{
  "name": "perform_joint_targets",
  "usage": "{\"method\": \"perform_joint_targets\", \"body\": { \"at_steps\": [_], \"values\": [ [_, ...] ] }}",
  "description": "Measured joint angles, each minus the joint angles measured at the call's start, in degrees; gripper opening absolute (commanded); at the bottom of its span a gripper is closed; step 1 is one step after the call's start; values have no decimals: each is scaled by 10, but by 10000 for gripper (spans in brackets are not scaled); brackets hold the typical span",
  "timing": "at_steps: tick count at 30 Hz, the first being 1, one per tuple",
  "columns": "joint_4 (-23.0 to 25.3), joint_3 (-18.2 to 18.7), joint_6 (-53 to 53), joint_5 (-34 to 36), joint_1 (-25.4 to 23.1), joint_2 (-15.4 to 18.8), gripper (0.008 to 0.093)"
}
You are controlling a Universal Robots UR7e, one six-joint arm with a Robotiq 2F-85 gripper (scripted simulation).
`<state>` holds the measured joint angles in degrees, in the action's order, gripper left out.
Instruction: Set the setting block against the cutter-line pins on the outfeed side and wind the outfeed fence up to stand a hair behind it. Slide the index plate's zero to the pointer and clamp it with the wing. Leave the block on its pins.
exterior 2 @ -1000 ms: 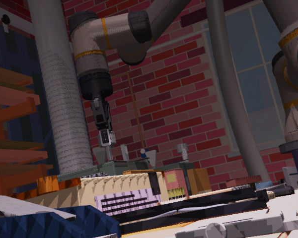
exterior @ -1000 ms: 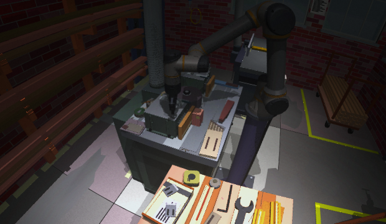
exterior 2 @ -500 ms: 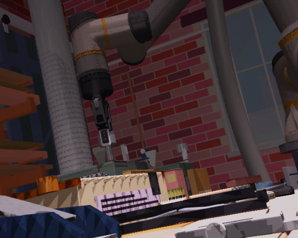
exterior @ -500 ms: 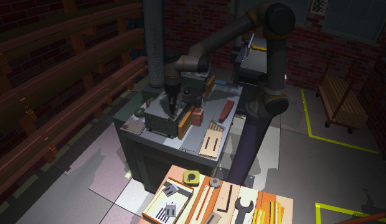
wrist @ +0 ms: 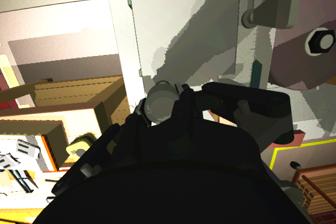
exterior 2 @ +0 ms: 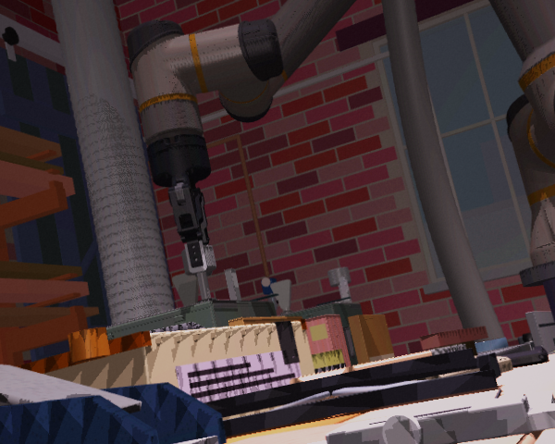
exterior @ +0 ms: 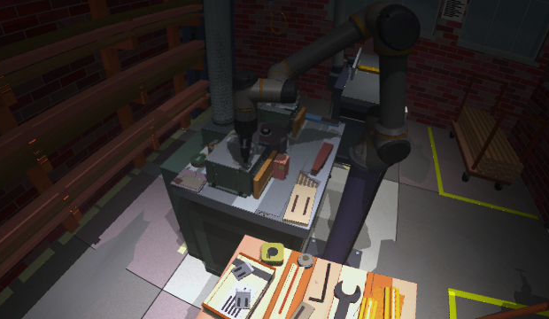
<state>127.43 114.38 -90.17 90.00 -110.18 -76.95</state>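
Note:
On the bench the green fence machine (exterior: 232, 170) carries a round knurled knob (wrist: 159, 104) on an upright stem (exterior 2: 203, 286), and I grip that knob from above in my gripper (wrist: 168, 104) (exterior 2: 197, 260) (exterior: 245, 160). Beside it lies the graduated index plate (wrist: 251, 44) with its teal pointer (wrist: 256, 73), and the wing clamp (wrist: 274, 8) stands over the plate. The purple cutter disc (wrist: 307, 39) with its hex nut sits beyond. An orange fence board (exterior: 264, 173) leans along the machine's right side, next to a pink block (exterior: 281, 166).
An orange tray (exterior: 239, 285) of tools with a yellow tape measure (exterior: 272, 253) and a spanner (exterior: 346, 296) sits on the near table. A ribbed duct (exterior: 219, 62) rises behind the machine, timber racks line the left wall, and a lumber cart (exterior: 485, 148) stands right.

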Motion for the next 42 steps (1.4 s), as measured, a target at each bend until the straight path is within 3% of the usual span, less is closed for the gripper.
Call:
{"method": "perform_joint_targets", "body": {
  "at_steps": [11,42],
  "values": [
    [0,0,0,0,0,0,680],
    [-14,-6,0,0,0,-8,680]
  ]
}}
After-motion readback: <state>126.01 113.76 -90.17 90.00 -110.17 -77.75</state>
